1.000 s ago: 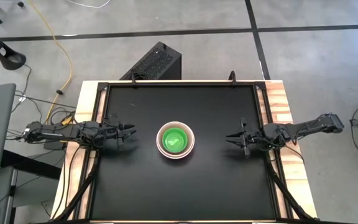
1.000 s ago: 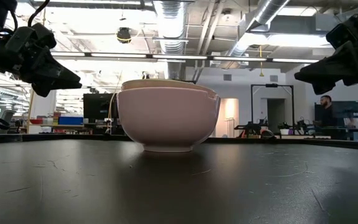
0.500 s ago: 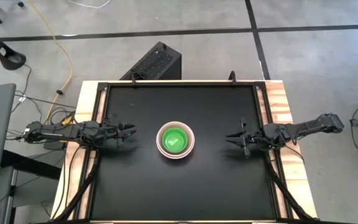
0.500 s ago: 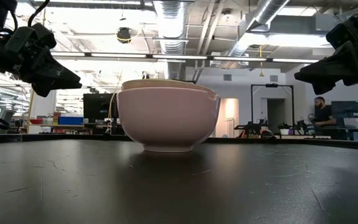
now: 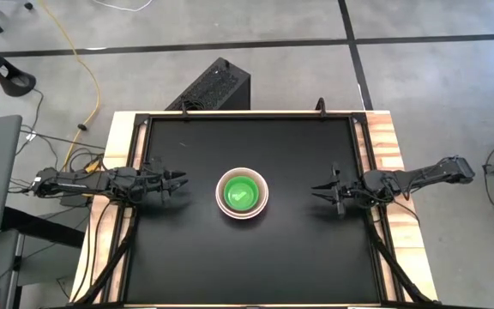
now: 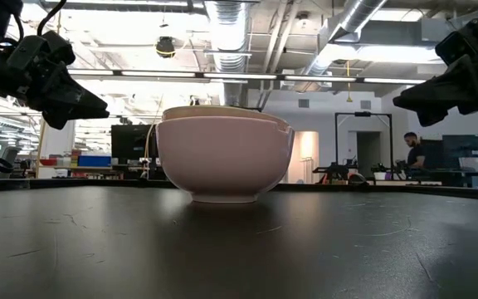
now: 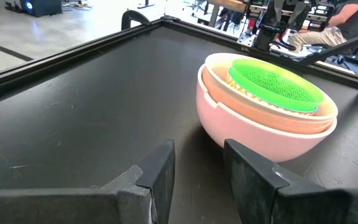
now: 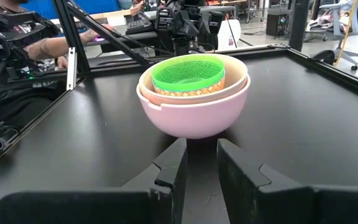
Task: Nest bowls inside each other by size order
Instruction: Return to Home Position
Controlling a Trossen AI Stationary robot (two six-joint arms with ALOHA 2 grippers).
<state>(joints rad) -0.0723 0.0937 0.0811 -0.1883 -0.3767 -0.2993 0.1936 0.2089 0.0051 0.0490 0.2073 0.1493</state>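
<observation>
The bowls stand nested in one stack (image 5: 243,195) at the middle of the black table, resting on the base of the outer large pinkish-white bowl (image 6: 222,158). Inside it sit a cream bowl (image 7: 272,115), an orange-pink translucent one and the bright green bowl (image 8: 187,71). A pale patch shows in the green bowl's bottom; I cannot make out the light blue bowl. My left gripper (image 5: 181,182) hovers left of the stack, open a little and empty. My right gripper (image 5: 316,190) hovers right of the stack, open a little and empty. Both slant down toward the stack.
The table has a raised black rim (image 5: 247,115) and wooden side strips (image 5: 393,154). A black box (image 5: 214,86) stands on the floor beyond the far edge. A person (image 6: 413,151) stands far off in the room behind. Bare tabletop lies all around the stack.
Neither gripper nor the bowls have moved. A person in the room behind has walked a little toward the left of the low view.
</observation>
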